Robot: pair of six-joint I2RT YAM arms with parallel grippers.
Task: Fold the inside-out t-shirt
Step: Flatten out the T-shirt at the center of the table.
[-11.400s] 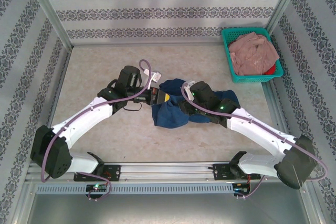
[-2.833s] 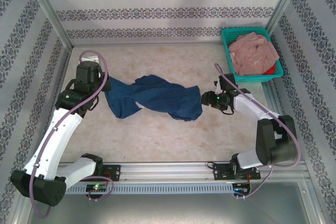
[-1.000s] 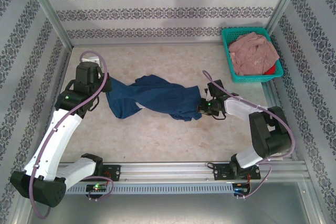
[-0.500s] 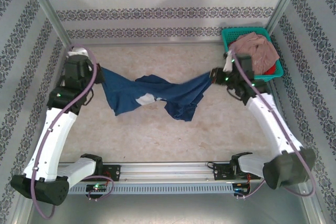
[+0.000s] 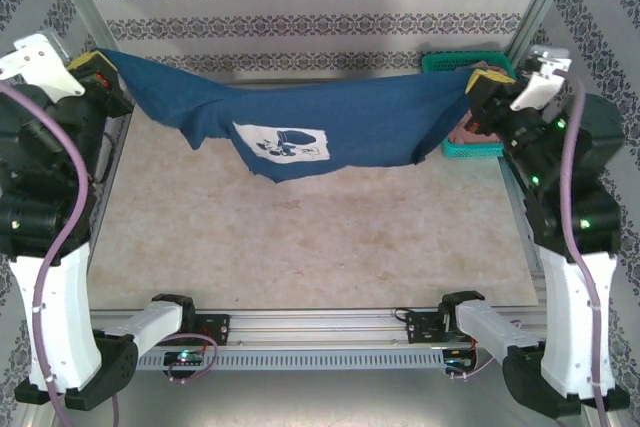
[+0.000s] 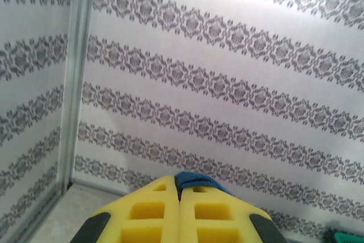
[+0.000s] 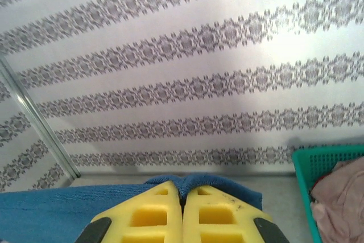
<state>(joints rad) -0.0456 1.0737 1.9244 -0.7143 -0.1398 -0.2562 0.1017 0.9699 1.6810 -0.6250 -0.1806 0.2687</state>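
Inspecting the left gripper [image 6: 180, 190], we find its yellow pads [image 6: 142, 215] clamped together on an edge of the inside-out t-shirt [image 5: 345, 115], high over the table's [image 5: 300, 242] far left corner. We find the right gripper [image 7: 182, 193] pinching the shirt's opposite edge over the table's far right corner. Between them the navy cloth hangs stretched above the table, sagging midway, where a white printed patch [image 5: 285, 142] shows.

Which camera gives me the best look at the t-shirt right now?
Top external: the whole t-shirt hangs stretched between left gripper and right gripper. Left wrist shows a blue scrap pinched between its fingers; right wrist, a blue strip at its fingers.
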